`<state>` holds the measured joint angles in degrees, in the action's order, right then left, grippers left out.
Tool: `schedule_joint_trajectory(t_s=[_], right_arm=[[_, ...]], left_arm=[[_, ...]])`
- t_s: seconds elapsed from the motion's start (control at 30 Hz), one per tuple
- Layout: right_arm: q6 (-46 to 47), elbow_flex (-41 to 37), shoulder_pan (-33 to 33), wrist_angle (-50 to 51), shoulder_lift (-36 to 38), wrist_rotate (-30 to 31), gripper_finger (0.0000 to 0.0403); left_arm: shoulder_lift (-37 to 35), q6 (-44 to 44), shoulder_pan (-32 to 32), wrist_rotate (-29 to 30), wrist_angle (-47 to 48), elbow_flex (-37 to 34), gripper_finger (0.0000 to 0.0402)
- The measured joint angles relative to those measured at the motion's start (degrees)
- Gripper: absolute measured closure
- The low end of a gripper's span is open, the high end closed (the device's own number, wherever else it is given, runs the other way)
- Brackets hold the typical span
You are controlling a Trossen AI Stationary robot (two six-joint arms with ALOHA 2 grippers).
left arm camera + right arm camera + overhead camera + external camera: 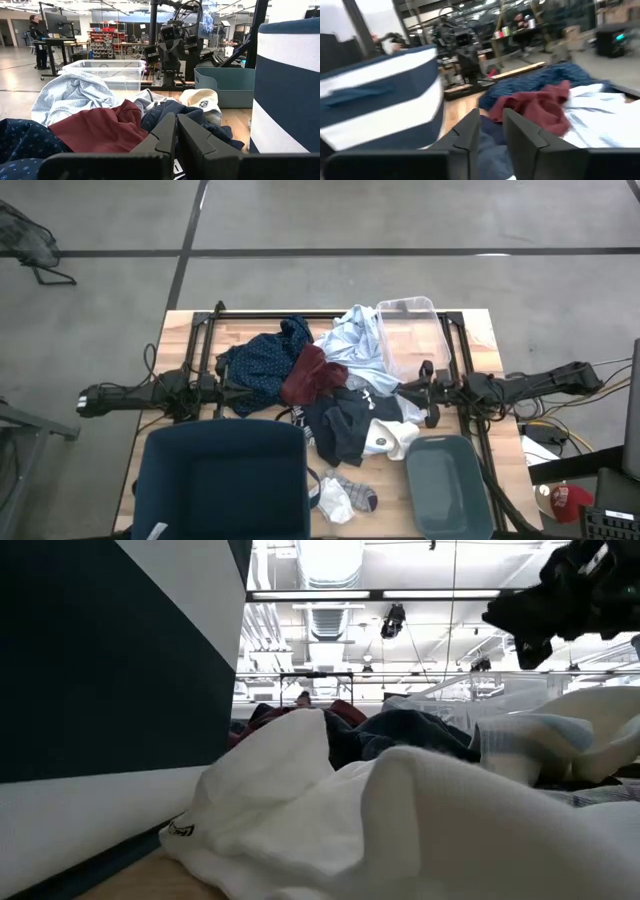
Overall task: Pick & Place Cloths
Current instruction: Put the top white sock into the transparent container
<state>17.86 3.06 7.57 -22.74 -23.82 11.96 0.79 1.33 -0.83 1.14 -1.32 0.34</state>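
dark blue fabric bin (220, 480), teal tub (450, 485), clear plastic container (415, 335) on wooden table (180, 330)

On the tabletop (190, 330) the garments lie heaped in the middle. The dotted shirt (262, 365) is at the left of the heap, with the maroon piece (312, 375) lying against its right side. Behind and to the right of that sits the pale shirt (352, 340), its right edge touching the clear tub (415, 335) at the back right. The printed garment (345, 425) lies in front of the maroon piece. The socks (345, 495) lie apart at the front edge, between the fabric bin (222, 480) at front left and the tray (450, 485) at front right. The left claw (238, 393) sits at the heap's left side, the right claw (428, 393) at its right side.
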Motion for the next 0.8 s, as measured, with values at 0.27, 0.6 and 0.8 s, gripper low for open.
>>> schedule_joint_trajectory(t_s=[0.27,0.6,0.8], right_arm=[[5.07,11.06,0.94,10.04,-10.89,-4.42,0.0218],[13.91,30.57,5.72,40.59,-27.66,-4.58,0.0132],[19.12,39.32,10.51,49.72,-38.67,-4.70,0.0112]], left_arm=[[0.01,0.01,0.00,-0.01,0.00,0.00,0.0378],[0.00,0.00,0.01,0.01,0.00,0.00,0.0378],[0.01,0.01,-0.01,0.01,0.00,0.00,0.0378]])
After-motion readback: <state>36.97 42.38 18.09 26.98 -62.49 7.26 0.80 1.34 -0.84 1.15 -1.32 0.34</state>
